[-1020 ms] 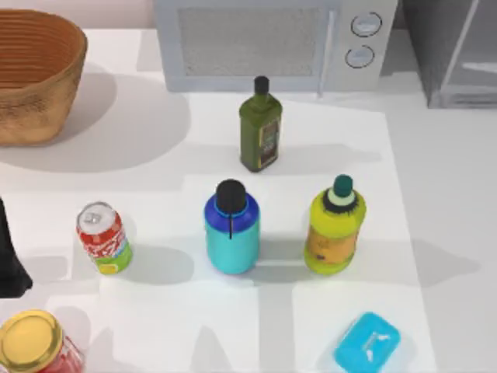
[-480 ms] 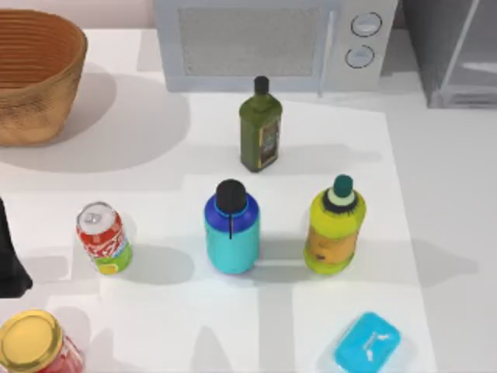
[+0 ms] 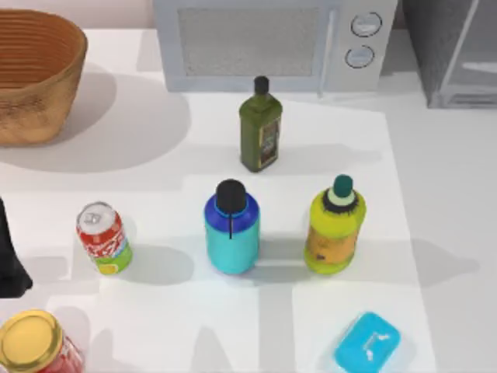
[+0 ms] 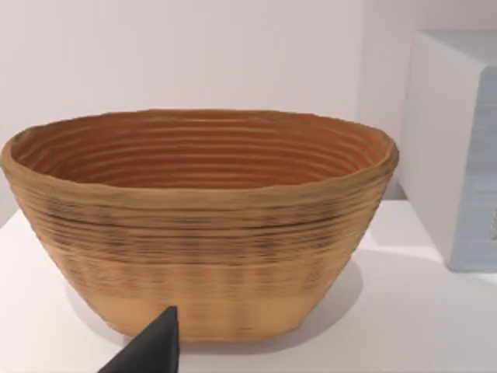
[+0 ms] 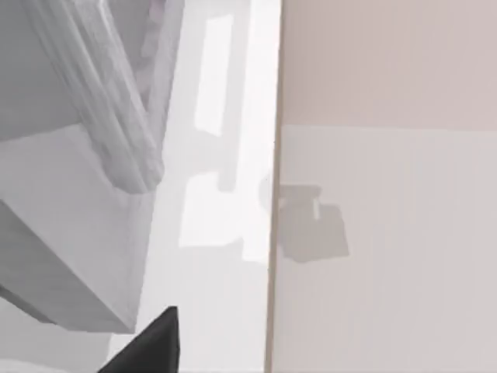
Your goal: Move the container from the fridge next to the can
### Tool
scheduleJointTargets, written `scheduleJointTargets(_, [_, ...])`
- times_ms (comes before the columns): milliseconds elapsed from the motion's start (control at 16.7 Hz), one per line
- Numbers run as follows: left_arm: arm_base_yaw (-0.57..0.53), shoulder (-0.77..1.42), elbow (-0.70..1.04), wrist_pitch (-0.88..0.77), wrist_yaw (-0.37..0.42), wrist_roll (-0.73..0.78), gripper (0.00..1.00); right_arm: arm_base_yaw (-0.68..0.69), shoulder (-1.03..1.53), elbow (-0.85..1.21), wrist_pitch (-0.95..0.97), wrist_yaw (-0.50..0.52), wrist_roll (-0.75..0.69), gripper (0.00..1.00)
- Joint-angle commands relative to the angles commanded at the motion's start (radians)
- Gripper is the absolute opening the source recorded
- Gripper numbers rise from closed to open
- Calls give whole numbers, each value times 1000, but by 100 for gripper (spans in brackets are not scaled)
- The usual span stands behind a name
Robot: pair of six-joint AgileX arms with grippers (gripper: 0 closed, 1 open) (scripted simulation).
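A cyan bottle with a dark blue shoulder and black cap stands upright on the table near its middle. The red can (image 3: 103, 238) stands to its left, about a bottle's width of table between them. The grey fridge (image 3: 457, 48) is at the far right corner, and its pale-framed door and grey side (image 5: 62, 233) appear close in the right wrist view. My left gripper (image 3: 9, 260) is parked at the table's left edge, left of the can. A dark part of my right gripper (image 5: 151, 346) shows beside the fridge.
A yellow-green bottle (image 3: 335, 226) stands right of the cyan bottle and a dark green bottle (image 3: 261, 132) behind it. The white microwave (image 3: 272, 43) lines the back. A wicker basket (image 3: 35, 74) sits back left, a red jar (image 3: 35, 346) front left, a flat cyan box (image 3: 366, 342) front right.
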Motion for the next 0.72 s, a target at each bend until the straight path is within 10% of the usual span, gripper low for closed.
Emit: scheduleJointTargets(720, [0,0,0,0,0,0,100,490,-6,-15,666,106,770,100])
